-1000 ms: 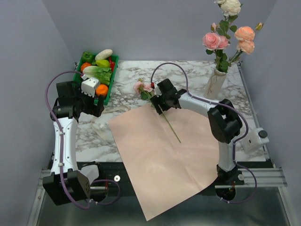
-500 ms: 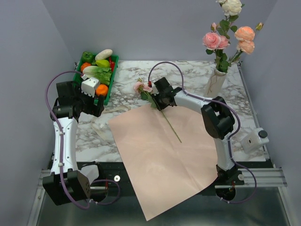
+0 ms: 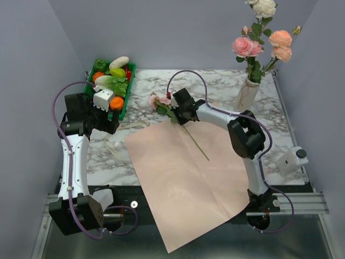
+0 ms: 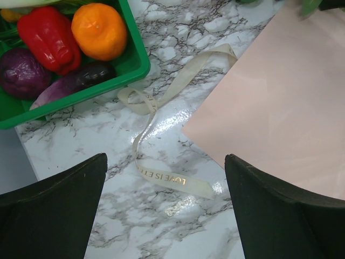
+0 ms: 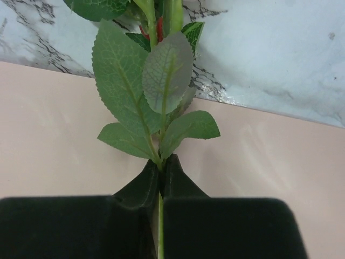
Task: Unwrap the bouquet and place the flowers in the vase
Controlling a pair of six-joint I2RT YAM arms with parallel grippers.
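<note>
The left arm point(image 3: 73, 156) and the right arm point(image 3: 256, 172) are both showing white tube parts joined by chunky black joints. A thin purple cable point(image 3: 186, 71) is running along each one. Wide black fingers point(image 4: 51, 210) are filling the lower part of the wrist views.

Flower point(image 5: 129, 97) is pink with green leaves, paper point(image 3: 183, 178) salmon-pink, table point(image 3: 145, 81) grey-veined marble.

Top external: high up behind the arm bases, tipped down toward 12 o'clock, standing well back, with the whole tabletop point(image 3: 215, 81) in shot.
Left wrist: in close, facing down, with the tray point(image 4: 136, 51) at 11 o'clock, the ribbon point(image 4: 161, 177) in the centre and the paper point(image 4: 280, 108) at 3 o'clock.
Right wrist: nearest of all, low over the paper's far edge, looking to 12 o'clock along the rose point(image 5: 124, 91).
Shared: the top view takes in that same tray, ribbon, paper and rose.
</note>
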